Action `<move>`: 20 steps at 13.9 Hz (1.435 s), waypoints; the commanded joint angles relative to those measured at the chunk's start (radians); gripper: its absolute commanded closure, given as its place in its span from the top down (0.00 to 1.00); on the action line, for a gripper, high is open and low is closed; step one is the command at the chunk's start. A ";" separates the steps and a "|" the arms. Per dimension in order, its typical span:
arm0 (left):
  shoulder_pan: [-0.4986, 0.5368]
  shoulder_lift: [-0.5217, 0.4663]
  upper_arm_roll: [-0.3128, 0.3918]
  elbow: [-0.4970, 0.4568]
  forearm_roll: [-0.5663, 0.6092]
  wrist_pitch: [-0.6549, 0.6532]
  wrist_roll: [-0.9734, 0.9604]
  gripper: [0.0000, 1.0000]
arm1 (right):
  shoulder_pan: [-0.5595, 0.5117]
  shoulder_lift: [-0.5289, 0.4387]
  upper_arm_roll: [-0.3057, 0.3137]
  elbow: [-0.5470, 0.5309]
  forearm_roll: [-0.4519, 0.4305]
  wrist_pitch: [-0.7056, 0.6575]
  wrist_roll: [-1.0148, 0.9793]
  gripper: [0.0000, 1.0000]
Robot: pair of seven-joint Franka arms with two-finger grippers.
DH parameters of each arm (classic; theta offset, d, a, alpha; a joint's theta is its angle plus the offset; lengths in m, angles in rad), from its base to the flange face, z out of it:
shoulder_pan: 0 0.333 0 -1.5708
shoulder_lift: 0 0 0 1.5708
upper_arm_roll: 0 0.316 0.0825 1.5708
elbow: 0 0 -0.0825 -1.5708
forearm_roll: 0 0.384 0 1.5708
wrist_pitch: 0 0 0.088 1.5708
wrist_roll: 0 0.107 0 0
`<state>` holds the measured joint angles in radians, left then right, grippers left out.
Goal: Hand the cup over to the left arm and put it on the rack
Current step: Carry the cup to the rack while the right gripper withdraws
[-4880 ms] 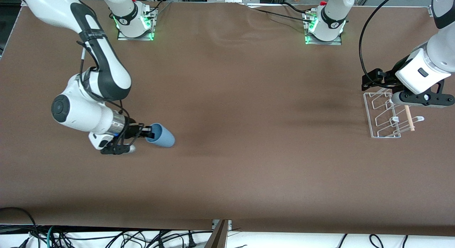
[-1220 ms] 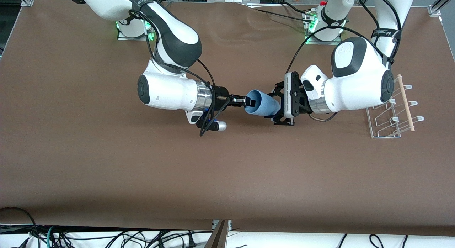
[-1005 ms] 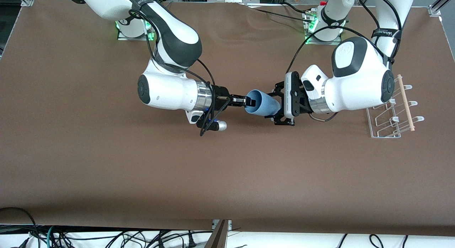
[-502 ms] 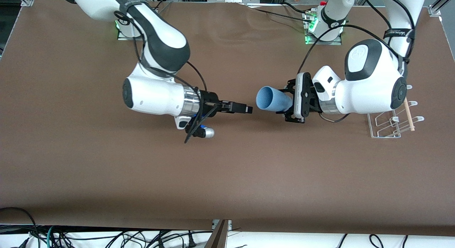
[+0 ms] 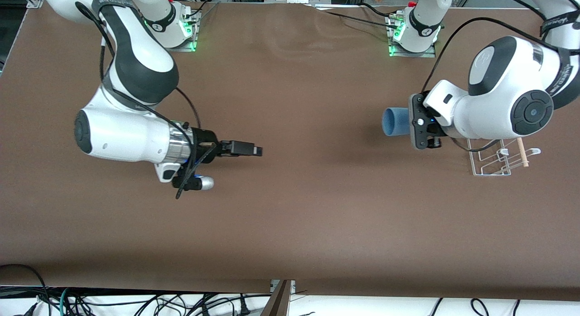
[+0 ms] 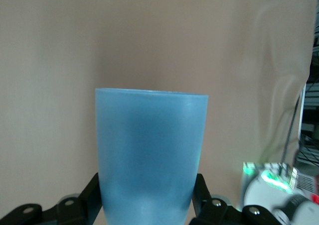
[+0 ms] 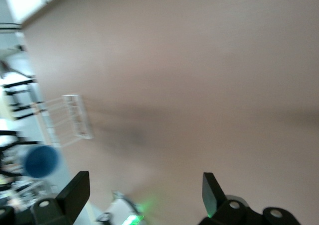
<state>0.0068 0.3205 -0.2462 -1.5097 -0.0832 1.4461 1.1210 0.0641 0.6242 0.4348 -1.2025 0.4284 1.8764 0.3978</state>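
Note:
The light-blue cup (image 5: 392, 121) lies sideways in my left gripper (image 5: 404, 122), which is shut on its base end, up in the air beside the white wire rack (image 5: 490, 159). The cup's open mouth faces the right arm's end of the table. In the left wrist view the cup (image 6: 151, 155) sits between the black fingers (image 6: 88, 199). My right gripper (image 5: 253, 150) is open and empty over bare table toward the right arm's end. In the right wrist view its fingers (image 7: 75, 189) stand wide apart, with the cup (image 7: 41, 160) and the rack (image 7: 70, 118) small in the distance.
The rack's wooden dowel (image 5: 522, 153) shows just past the left arm's wrist, which covers much of the rack. The brown table (image 5: 299, 207) carries both arm bases (image 5: 412, 35) along its edge farthest from the front camera. Cables hang below the near edge.
The right gripper let go of the cup and drew back toward its own end. The left gripper, shut on the cup, carried it toward the rack.

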 commanded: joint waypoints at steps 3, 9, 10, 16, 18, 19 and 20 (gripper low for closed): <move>0.001 -0.009 -0.007 0.063 0.337 -0.211 -0.063 0.01 | -0.119 -0.037 0.007 -0.008 -0.283 -0.177 -0.175 1.00; -0.039 0.034 -0.010 -0.003 0.773 -0.427 -0.170 0.04 | -0.132 -0.145 -0.137 -0.048 -0.454 -0.229 -0.295 1.00; -0.030 0.048 -0.008 -0.033 0.824 -0.426 -0.209 0.03 | -0.133 -0.179 -0.157 -0.066 -0.474 -0.229 -0.296 1.00; -0.025 -0.076 -0.012 -0.468 1.075 -0.220 -0.586 0.03 | -0.133 -0.360 -0.254 -0.190 -0.572 -0.214 -0.290 1.00; -0.024 -0.130 -0.012 -0.608 1.115 -0.164 -0.686 0.03 | -0.133 -0.423 -0.254 -0.250 -0.602 -0.220 -0.290 1.00; -0.024 -0.147 -0.012 -0.660 1.135 -0.159 -0.725 0.03 | -0.135 -0.443 -0.254 -0.259 -0.599 -0.224 -0.287 1.00; -0.024 -0.156 -0.013 -0.700 1.158 -0.142 -0.769 0.03 | -0.135 -0.457 -0.255 -0.267 -0.591 -0.214 -0.292 1.00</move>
<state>-0.0202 0.2608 -0.2527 -2.0642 1.0172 1.2535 0.4215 -0.0687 0.2400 0.1823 -1.3972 -0.1552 1.6504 0.1123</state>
